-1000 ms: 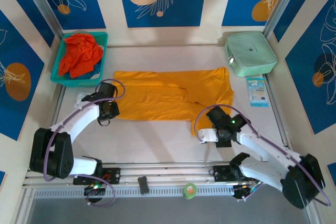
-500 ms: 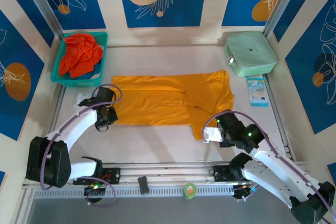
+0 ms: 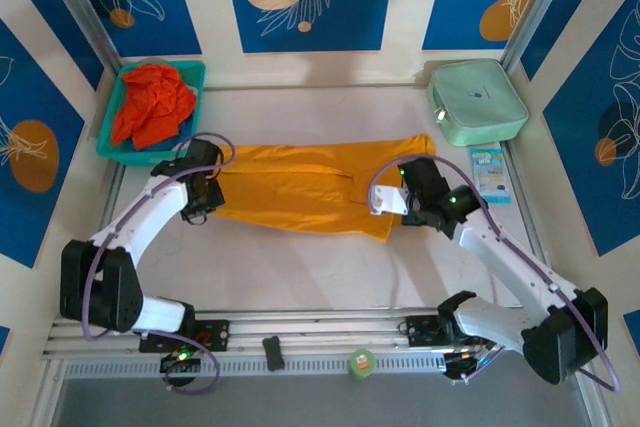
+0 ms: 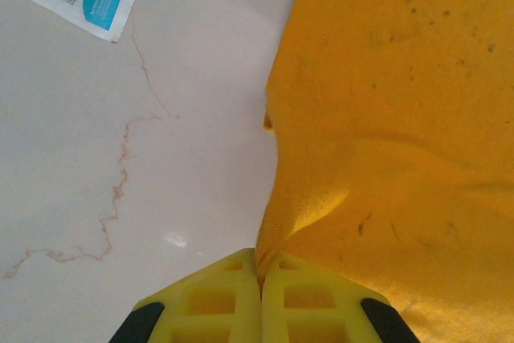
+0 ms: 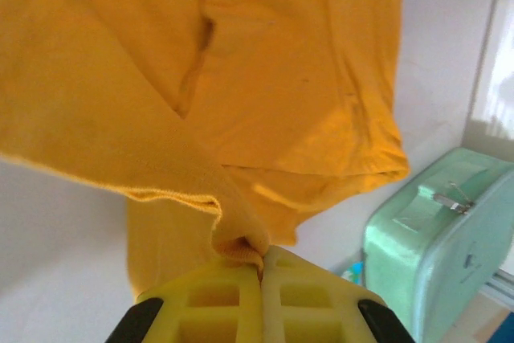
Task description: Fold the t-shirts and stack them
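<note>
Your left gripper (image 4: 259, 271) and right gripper (image 5: 262, 261) each pinch the yellow shirt (image 3: 300, 185) beside the basket (image 3: 198, 70), its edge raised for folding

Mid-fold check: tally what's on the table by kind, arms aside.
T-shirts: at least 3 (yellow-orange t-shirt, red-orange t-shirt and blue t-shirt in the basket)
Baskets: 1 (teal basket)
Zipped cases: 1 (mint-green case)
Packets: 2 (blue-and-white packets)
Total: at least 7
</note>
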You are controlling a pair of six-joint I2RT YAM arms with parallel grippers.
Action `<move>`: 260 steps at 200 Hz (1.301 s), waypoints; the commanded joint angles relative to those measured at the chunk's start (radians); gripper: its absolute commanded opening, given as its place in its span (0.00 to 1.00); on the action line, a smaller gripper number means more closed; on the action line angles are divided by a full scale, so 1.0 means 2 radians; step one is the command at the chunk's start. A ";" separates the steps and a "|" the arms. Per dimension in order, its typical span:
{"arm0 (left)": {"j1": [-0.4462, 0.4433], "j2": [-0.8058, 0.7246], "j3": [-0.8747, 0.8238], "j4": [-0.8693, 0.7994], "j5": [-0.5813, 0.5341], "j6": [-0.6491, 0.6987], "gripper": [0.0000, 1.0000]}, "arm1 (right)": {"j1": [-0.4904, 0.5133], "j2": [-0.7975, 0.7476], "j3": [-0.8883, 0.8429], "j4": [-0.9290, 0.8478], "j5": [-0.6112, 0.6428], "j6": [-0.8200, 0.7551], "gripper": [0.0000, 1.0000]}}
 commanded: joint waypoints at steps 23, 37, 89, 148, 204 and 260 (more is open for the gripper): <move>0.016 0.054 0.052 -0.010 -0.022 0.023 0.00 | -0.062 0.062 0.059 0.059 -0.059 -0.046 0.00; 0.020 0.076 0.070 -0.010 -0.026 0.029 0.00 | -0.076 0.086 0.072 0.069 -0.072 -0.054 0.00; 0.028 0.162 0.133 -0.013 -0.032 0.044 0.00 | -0.110 0.182 0.124 0.100 -0.103 -0.062 0.00; 0.033 0.223 0.169 -0.014 -0.049 0.047 0.00 | -0.125 0.276 0.182 0.117 -0.105 -0.071 0.00; 0.033 0.257 0.178 -0.010 -0.053 0.047 0.24 | -0.130 0.325 0.210 0.129 -0.106 -0.061 0.00; 0.033 0.258 0.173 -0.010 -0.067 0.042 0.43 | -0.143 0.383 0.246 0.147 -0.113 0.024 0.00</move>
